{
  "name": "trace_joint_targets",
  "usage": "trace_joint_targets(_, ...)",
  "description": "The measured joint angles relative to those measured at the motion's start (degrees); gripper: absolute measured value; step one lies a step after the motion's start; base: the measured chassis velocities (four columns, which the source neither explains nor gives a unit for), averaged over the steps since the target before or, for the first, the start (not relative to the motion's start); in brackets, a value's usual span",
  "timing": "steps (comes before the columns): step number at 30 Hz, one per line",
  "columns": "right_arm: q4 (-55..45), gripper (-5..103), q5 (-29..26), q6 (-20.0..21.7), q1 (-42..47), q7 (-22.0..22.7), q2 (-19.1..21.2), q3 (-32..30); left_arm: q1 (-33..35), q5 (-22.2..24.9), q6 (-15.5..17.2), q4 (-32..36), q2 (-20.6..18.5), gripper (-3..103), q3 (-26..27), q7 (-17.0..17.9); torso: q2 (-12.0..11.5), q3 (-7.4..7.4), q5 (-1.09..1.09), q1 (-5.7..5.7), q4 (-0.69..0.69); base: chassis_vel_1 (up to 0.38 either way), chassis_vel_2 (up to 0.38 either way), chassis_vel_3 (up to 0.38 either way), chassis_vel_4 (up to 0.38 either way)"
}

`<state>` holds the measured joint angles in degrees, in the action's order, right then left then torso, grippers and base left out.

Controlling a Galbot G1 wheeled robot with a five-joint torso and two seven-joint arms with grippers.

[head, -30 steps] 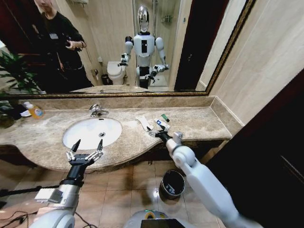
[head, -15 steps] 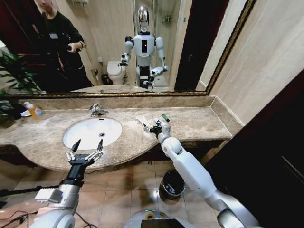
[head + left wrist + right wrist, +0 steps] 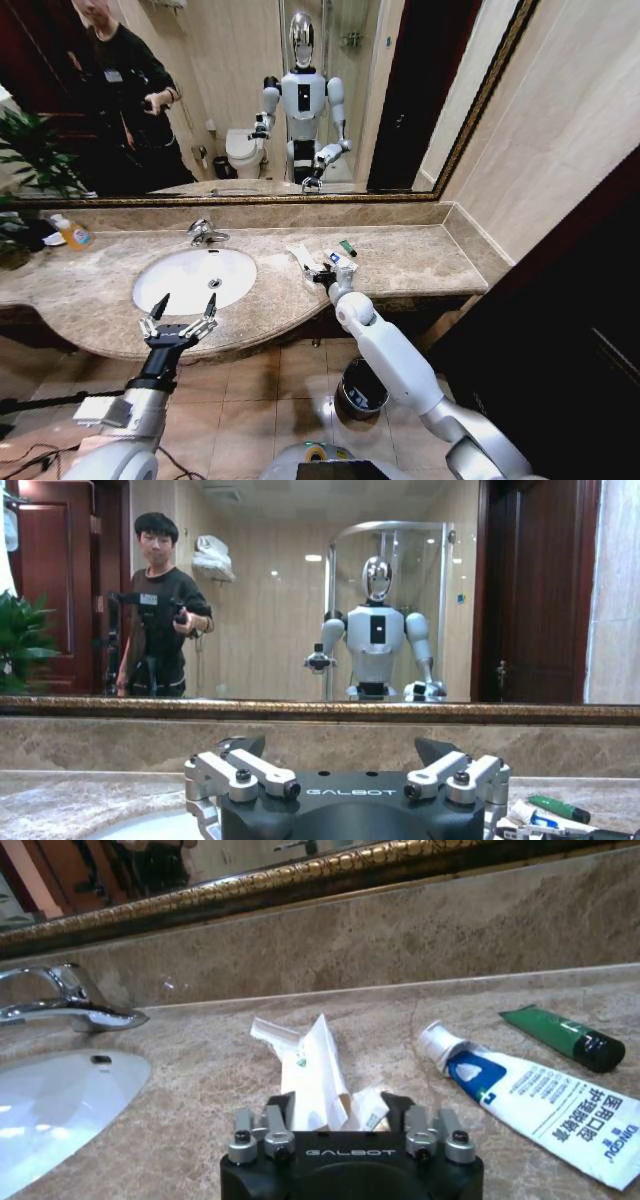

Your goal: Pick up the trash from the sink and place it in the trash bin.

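Observation:
The trash lies on the marble counter to the right of the sink [image 3: 190, 282]: a flat white packet [image 3: 300, 256] [image 3: 315, 1065], a white tube with blue marks [image 3: 341, 262] [image 3: 530, 1095] and a small green tube [image 3: 347, 247] [image 3: 560, 1036]. My right gripper [image 3: 322, 274] [image 3: 338, 1102] rests low on the counter, open, its fingers on either side of the packet's near end. My left gripper [image 3: 180, 318] [image 3: 340, 744] hovers open over the counter's front edge, in front of the sink. The black trash bin [image 3: 346, 381] stands on the floor below the counter, beside my right arm.
A chrome faucet [image 3: 205, 232] [image 3: 60, 1009] stands behind the basin. A clear bottle of orange liquid [image 3: 72, 233] sits at the far left by a plant. A mirror runs along the back wall. A dark wall panel closes off the right side.
My right arm has swung in and reached farther toward the trash, bringing its gripper up to the white packet. The left arm has not moved.

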<state>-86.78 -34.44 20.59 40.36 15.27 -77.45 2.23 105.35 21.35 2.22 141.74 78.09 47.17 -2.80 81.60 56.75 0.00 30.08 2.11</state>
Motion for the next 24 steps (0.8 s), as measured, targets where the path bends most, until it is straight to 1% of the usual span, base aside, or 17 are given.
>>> trace_joint_targets(1, 0.01, 57, 0.18, -0.01, 0.1, 0.02, -0.01, 0.02, 0.0, 0.0, 0.0, 0.0, 0.0, 100, 0.0, 0.0, 0.0, 0.0, 0.0, 0.0, 0.0, 0.0, 0.0, 0.0, 0.0)
trace_joint_targets(2, 0.01, 57, 0.18, -0.01, 0.1, 0.02, -0.01, 0.02, 0.0, 0.0, 0.0, 0.0, 0.0, 100, 0.0, 0.0, 0.0, 0.0, 0.0, 0.0, 0.0, 0.0, 0.0, 0.0, 0.0)
trace_joint_targets(4, 0.01, 47, 0.71, -0.01, 0.36, 0.05, -0.01, 0.04, 0.0, 0.0, 0.0, 0.0, 0.0, 100, 0.0, 0.0, 0.0, 0.0, 0.0, 0.0, 0.0, 0.0, 0.0, 0.0, 0.0)
trace_joint_targets(5, 0.01, 47, 0.71, -0.01, 0.36, 0.05, -0.01, 0.04, 0.0, 0.0, 0.0, 0.0, 0.0, 100, 0.0, 0.0, 0.0, 0.0, 0.0, 0.0, 0.0, 0.0, 0.0, 0.0, 0.0)
trace_joint_targets(6, 0.0, 41, 0.91, -0.01, 0.47, 0.07, 0.01, 0.04, 0.0, 0.0, 0.0, 0.0, 0.0, 100, 0.0, 0.0, 0.0, 0.0, 0.0, 0.0, 0.0, 0.0, 0.0, 0.0, 0.0)
trace_joint_targets(7, -0.07, 30, 1.06, -0.03, 0.56, 0.08, 0.05, 0.05, 0.0, 0.0, 0.0, 0.0, 0.0, 100, 0.0, 0.0, 0.0, 0.0, 0.0, 0.0, 0.0, 0.0, 0.0, 0.0, 0.0)
trace_joint_targets(9, -0.16, 30, 1.18, -0.05, 0.62, 0.12, 0.07, 0.05, 0.0, 0.0, 0.0, 0.0, 0.0, 100, 0.0, 0.0, 0.0, 0.0, 0.0, 0.0, 0.0, 0.0, 0.0, 0.0, 0.0)
trace_joint_targets(11, -0.47, 20, 1.44, -0.09, 0.85, 0.23, 0.13, 0.04, 0.0, 0.0, 0.0, 0.0, 0.0, 100, 0.0, 0.0, 0.0, 0.0, 0.0, 0.0, 0.0, 0.0, 0.0, 0.0, 0.0)
trace_joint_targets(12, -0.47, 20, 1.44, -0.09, 0.85, 0.23, 0.13, 0.04, 0.0, 0.0, 0.0, 0.0, 0.0, 100, 0.0, 0.0, 0.0, 0.0, 0.0, 0.0, 0.0, 0.0, 0.0, 0.0, 0.0)
trace_joint_targets(14, -0.87, 9, 1.63, -0.16, 1.17, 0.31, 0.21, -0.01, 0.0, 0.0, 0.0, 0.0, 0.0, 100, 0.0, 0.0, 0.01, 0.0, 0.0, 0.0, 0.0, 0.0, 0.0, 0.0, 0.0)
trace_joint_targets(15, -0.87, 9, 1.63, -0.16, 1.17, 0.31, 0.21, -0.01, 0.0, 0.0, 0.0, 0.0, 0.0, 100, 0.0, 0.0, 0.01, 0.0, 0.0, 0.0, 0.0, 0.0, 0.0, 0.0, 0.0)
trace_joint_targets(16, -1.05, 4, 1.68, -0.17, 1.3, 0.32, 0.28, -0.02, 0.0, 0.0, 0.0, 0.0, 0.0, 100, 0.0, 0.0, 0.01, 0.0, 0.0, 0.0, 0.0, 0.0, 0.0, 0.0, 0.0)
trace_joint_targets(18, -1.51, 1, 1.75, -0.19, 1.53, 0.33, 0.47, -0.04, 0.0, 0.0, 0.0, 0.0, 0.0, 100, 0.0, 0.0, 0.01, 0.0, 0.0, 0.0, 0.0, 0.0, 0.0, 0.0, 0.0)
trace_joint_targets(24, -2.8, 0, 1.76, -0.23, 2.08, 0.55, 0.69, -0.13, 0.0, 0.0, 0.0, 0.0, 0.0, 100, 0.0, 0.0, 0.01, 0.0, 0.0, 0.0, 0.0, 0.0, 0.0, 0.0, 0.0)
